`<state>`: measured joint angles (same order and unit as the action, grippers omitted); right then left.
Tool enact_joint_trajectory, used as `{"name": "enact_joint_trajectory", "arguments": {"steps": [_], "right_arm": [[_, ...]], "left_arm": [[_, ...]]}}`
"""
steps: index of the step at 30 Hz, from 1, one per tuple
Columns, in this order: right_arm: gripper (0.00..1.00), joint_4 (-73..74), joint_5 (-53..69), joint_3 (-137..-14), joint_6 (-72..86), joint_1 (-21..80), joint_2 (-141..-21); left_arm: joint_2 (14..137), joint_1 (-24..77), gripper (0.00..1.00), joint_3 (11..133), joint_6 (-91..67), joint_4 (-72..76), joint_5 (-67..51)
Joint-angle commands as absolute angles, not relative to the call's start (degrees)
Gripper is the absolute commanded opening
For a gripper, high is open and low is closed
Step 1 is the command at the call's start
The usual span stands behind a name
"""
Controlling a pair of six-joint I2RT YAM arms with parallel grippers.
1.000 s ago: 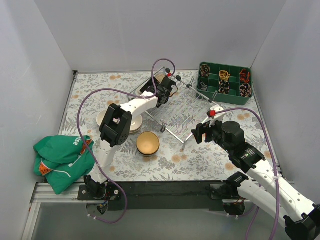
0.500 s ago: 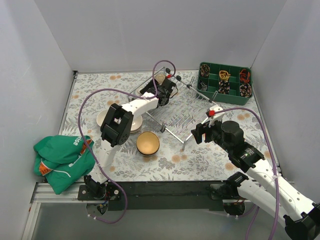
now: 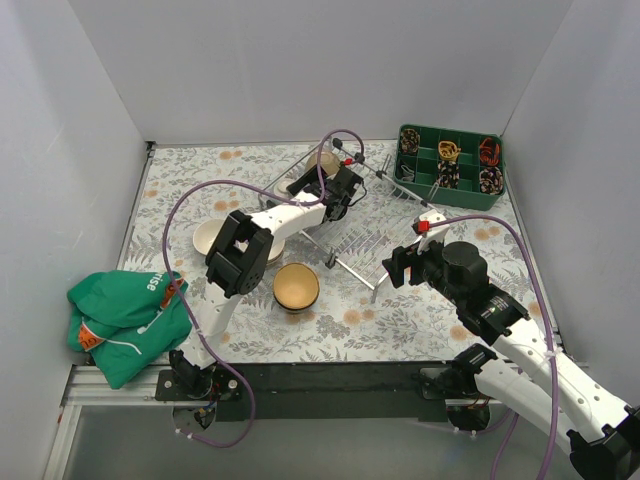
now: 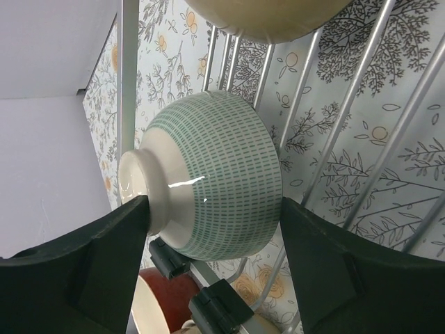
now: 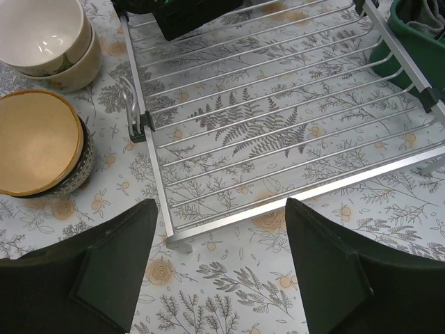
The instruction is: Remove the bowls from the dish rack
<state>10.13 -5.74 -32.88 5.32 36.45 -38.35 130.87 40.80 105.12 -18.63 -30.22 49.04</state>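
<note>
My left gripper reaches over the far left part of the dish rack. In the left wrist view the gripper is shut on a white bowl with a green dash pattern. The bowl lies on its side, its foot against the left finger and its rim against the right finger. A red bowl lies below it and a cream bowl above. A tan bowl shows at the rack's far end. My right gripper is open and empty over the table near the rack's front corner.
Two stacked cream bowls and a tan bowl nested in a dark patterned one stand on the table left of the rack. A green compartmented tray is at the back right. A green cloth lies at the front left.
My left gripper has moved a little right and nearer with the green-patterned bowl, and the rack has shifted slightly right. The right arm has hardly moved.
</note>
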Motion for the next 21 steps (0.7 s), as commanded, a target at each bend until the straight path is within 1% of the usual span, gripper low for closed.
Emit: {"name": "enact_joint_trajectory", "arguments": {"steps": [1,5,10,11,14,15,18,21], "right_arm": [[0.82,8.17,-5.19,-32.78,4.57,36.39,-37.53],[0.82,8.17,-5.10,-32.87,4.57,36.39,-37.62],[0.82,8.17,-5.10,-33.13,4.48,36.39,-37.62],[0.82,8.17,-5.10,-33.13,4.48,36.39,-37.62],[0.82,8.17,-5.01,-33.22,4.48,36.39,-37.62],[0.82,8.26,-5.01,-33.31,4.48,36.39,-37.70],[0.82,8.26,-4.75,-33.40,4.48,36.39,-37.79],[0.82,8.09,-3.61,-33.57,4.31,36.39,-38.14]], "left_arm": [[126.92,42.54,0.37,104.24,-20.30,-31.73,47.55],[124.98,42.54,0.31,105.82,-20.30,-31.64,48.07],[122.43,42.54,0.27,106.70,-19.87,-30.50,48.08],[122.08,42.54,0.24,106.70,-19.86,-30.06,47.99],[121.03,42.36,0.18,106.96,-21.00,-30.15,46.85],[120.85,42.28,0.14,107.05,-21.53,-30.23,46.67],[120.15,41.49,0.08,108.28,-25.04,-32.43,44.04],[118.92,40.43,0.04,109.77,-29.78,-34.62,40.53]]}}
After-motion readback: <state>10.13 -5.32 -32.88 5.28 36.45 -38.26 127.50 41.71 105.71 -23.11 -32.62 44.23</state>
